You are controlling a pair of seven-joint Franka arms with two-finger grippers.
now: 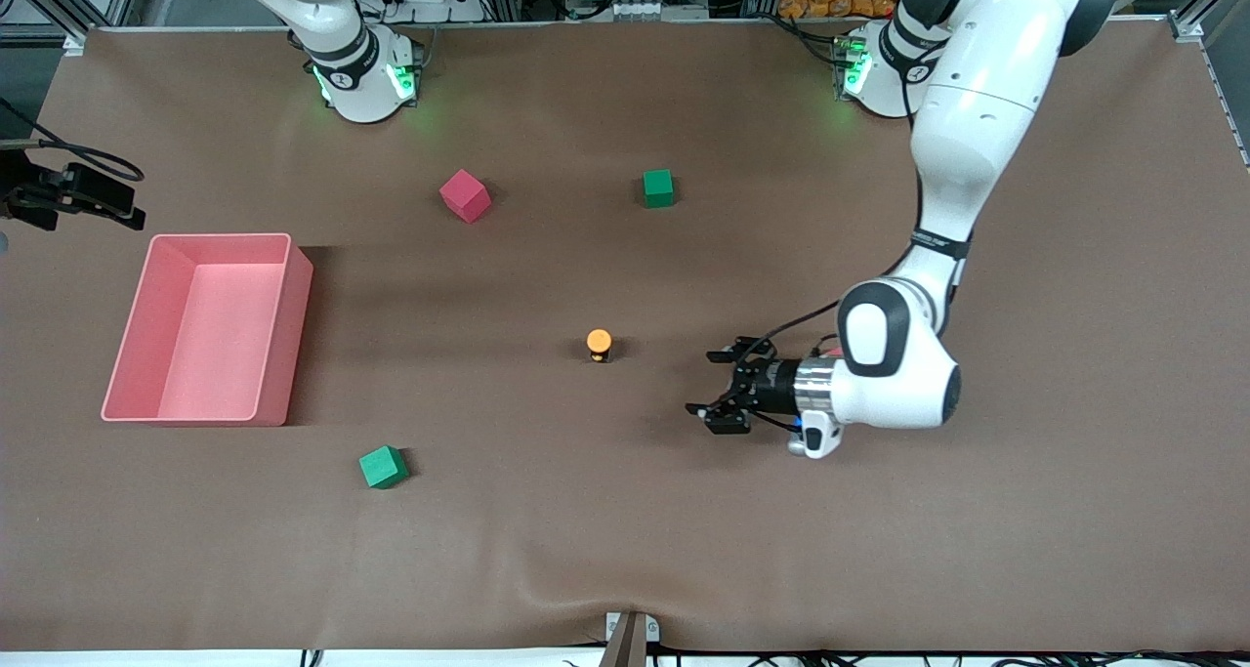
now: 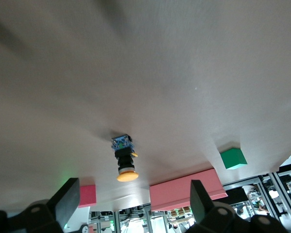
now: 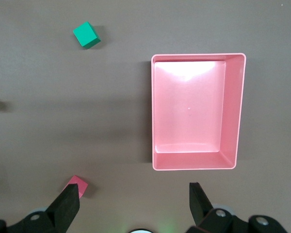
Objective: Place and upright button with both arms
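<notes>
Brown cloth-covered table (image 1: 625, 550) under everything. Left white jointed arm (image 1: 977, 159) reaching in from its base, wrist tilted and held well above the table; left black two-finger gripper (image 1: 711, 386) well above the cloth, fingers spread wide, nothing between them, pointed toward the button and apart from it. Right white jointed arm (image 1: 332, 32) waiting, raised high; right black two-finger gripper (image 3: 133, 201) hanging over the cloth near the pink tray, fingers spread, empty. Pink rectangular plastic tray (image 1: 127, 354), nothing inside, at the right arm's end of the table. Pink foam cube (image 1: 465, 195) and green foam cube (image 1: 658, 187) nearer the bases; second green foam cube (image 1: 383, 467) nearest the front camera. Tiny push-button switch (image 1: 599, 344), round orange cap, black blocky body, standing upright mid-table, cap on top, touched by nothing.
</notes>
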